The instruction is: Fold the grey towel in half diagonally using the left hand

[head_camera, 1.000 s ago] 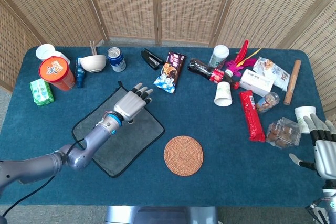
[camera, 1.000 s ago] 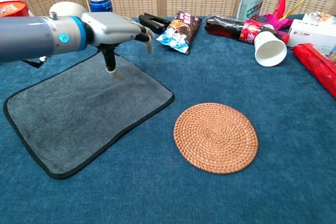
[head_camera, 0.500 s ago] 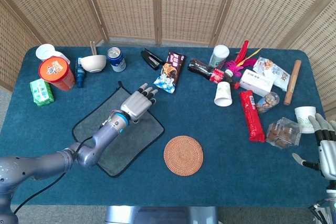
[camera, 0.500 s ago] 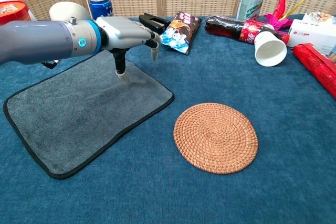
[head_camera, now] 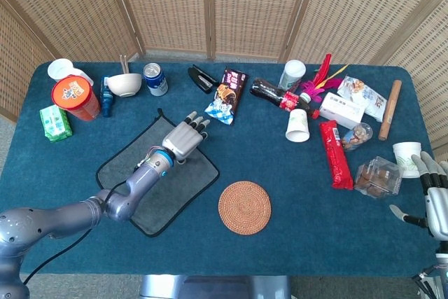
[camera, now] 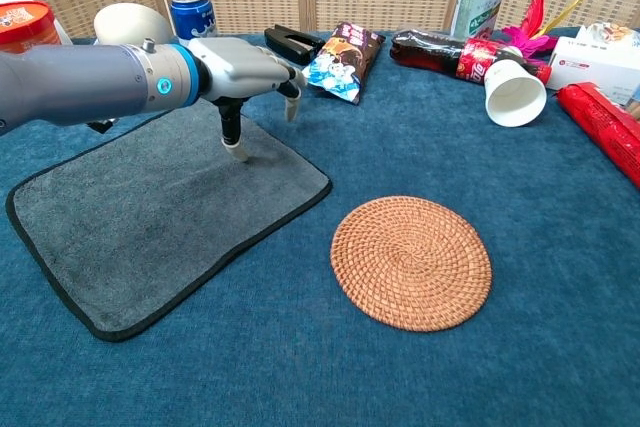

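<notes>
The grey towel [head_camera: 150, 194] [camera: 150, 217], edged in black, lies flat on the blue table [head_camera: 280, 194], rotated like a diamond. My left hand [head_camera: 183, 138] [camera: 245, 62] hovers over the towel's far right part, palm down, fingers spread toward the far edge, thumb pointing down close to the cloth; it holds nothing. My right hand [head_camera: 434, 197] is at the table's right edge, fingers apart and empty, beside a paper cup [head_camera: 406, 155].
A round woven coaster [head_camera: 244, 206] [camera: 411, 262] lies just right of the towel. Along the far side stand a soda can [head_camera: 155, 78], bowl [head_camera: 124, 84], stapler [head_camera: 201, 78], snack bag [head_camera: 227, 94], cola bottle [head_camera: 276, 94], cups and packets.
My left hand has slid a little to the right and forward over the towel, and the thumb has dropped closer to the cloth. The right hand stayed almost still at the frame's edge.
</notes>
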### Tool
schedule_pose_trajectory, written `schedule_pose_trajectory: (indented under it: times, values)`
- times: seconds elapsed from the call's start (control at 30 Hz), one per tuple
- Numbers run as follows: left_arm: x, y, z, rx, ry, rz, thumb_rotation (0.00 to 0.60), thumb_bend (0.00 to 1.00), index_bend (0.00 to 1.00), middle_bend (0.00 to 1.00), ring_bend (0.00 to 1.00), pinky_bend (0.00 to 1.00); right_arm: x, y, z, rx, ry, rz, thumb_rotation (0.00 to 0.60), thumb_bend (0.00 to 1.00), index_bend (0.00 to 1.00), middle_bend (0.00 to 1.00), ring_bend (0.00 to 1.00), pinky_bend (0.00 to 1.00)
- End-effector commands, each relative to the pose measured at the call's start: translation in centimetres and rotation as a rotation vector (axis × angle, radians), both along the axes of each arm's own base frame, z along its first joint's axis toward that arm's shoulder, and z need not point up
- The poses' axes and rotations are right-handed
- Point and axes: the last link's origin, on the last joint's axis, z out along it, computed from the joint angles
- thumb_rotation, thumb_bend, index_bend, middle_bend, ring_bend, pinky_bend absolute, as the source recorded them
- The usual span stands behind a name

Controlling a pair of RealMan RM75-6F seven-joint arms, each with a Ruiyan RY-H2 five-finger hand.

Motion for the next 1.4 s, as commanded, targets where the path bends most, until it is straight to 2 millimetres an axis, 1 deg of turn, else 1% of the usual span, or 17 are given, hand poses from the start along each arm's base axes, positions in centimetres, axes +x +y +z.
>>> schedule_pose_trajectory:
  times: [0.03, 0.4, 0.63, 1.03, 1.13, 1.23, 1.4]
  values:
    - [0.04, 0.02, -0.29, -0.002, 0.002, 0.003, 0.600, 0.14, 0.32, 0.00, 0.00, 0.00, 0.01, 0.02, 0.04, -0.001, -0.003, 0.001, 0.528, 0.00, 0.00, 0.00, 0.00, 0.00]
    - [-0.04, 0.39, -0.79, 0.010, 0.019, 0.010, 0.600, 0.21, 0.35, 0.00, 0.00, 0.01, 0.10, 0.10, 0.11, -0.001, -0.012, 0.007, 0.529, 0.00, 0.00, 0.00, 0.00, 0.00]
    - [-0.01, 0.56, -0.90, 0.017, 0.026, 0.010, 0.600, 0.25, 0.43, 0.00, 0.00, 0.02, 0.02, 0.08, 0.16, -0.002, -0.018, 0.006, 0.541, 0.00, 0.00, 0.00, 0.00, 0.00]
    - [0.06, 1.00, -0.35, 0.044, 0.025, 0.001, 0.600, 0.29, 0.52, 0.00, 0.00, 0.03, -0.13, 0.01, 0.00, 0.005, -0.015, 0.001, 0.545, 0.00, 0.00, 0.00, 0.00, 0.00]
    - [0.05, 0.94, -0.41, 0.042, 0.023, 0.005, 0.600, 0.29, 0.52, 0.00, 0.00, 0.03, -0.10, 0.02, -0.01, 0.003, -0.014, 0.001, 0.544, 0.00, 0.00, 0.00, 0.00, 0.00]
    - [0.08, 0.88, -0.40, 0.042, 0.024, 0.002, 0.600, 0.29, 0.55, 0.00, 0.00, 0.03, -0.11, 0.03, 0.00, 0.003, -0.016, 0.000, 0.552, 0.00, 0.00, 0.00, 0.00, 0.00]
    - [0.21, 0.76, -0.16, 0.046, 0.016, -0.002, 0.600, 0.30, 0.58, 0.00, 0.00, 0.03, -0.07, 0.03, -0.02, 0.005, -0.016, 0.002, 0.555, 0.00, 0.00, 0.00, 0.00, 0.00]
